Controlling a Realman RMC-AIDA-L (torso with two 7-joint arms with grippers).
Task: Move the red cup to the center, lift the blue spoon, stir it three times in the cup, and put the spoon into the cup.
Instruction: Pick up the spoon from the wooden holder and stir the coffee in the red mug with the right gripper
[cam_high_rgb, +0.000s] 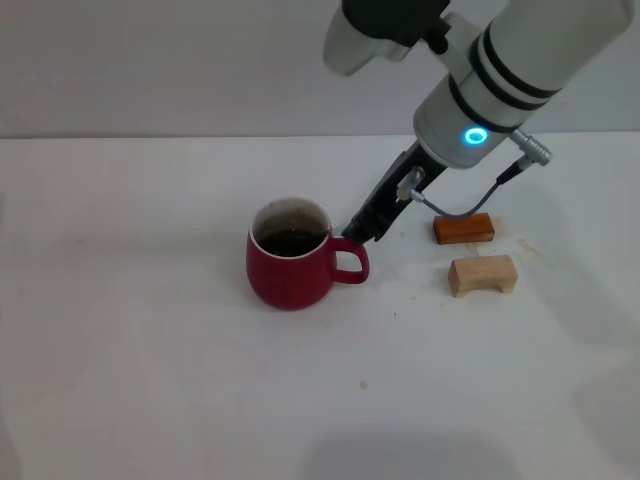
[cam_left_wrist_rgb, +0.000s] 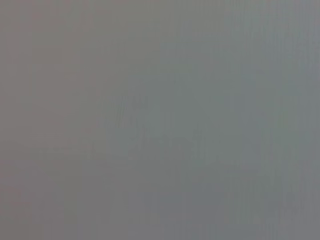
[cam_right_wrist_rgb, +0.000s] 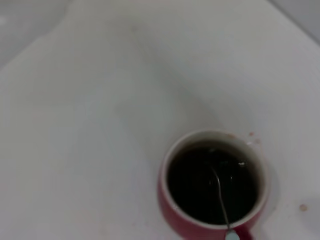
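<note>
The red cup (cam_high_rgb: 290, 272) stands near the middle of the white table, its handle pointing to the right, with dark liquid inside. My right gripper (cam_high_rgb: 357, 230) is low at the cup's rim, just above the handle, and looks shut on the blue spoon. In the right wrist view the spoon's (cam_right_wrist_rgb: 220, 192) grey metal neck runs down into the liquid of the cup (cam_right_wrist_rgb: 175, 219), and a bit of its pale blue handle shows at the rim. The spoon's bowl is hidden under the liquid. The left gripper is out of view.
An orange-brown wooden block (cam_high_rgb: 464, 229) and a tan wooden block (cam_high_rgb: 483, 274) lie to the right of the cup, under the right arm. The white table (cam_high_rgb: 150, 360) stretches to the left and front. The left wrist view shows only plain grey.
</note>
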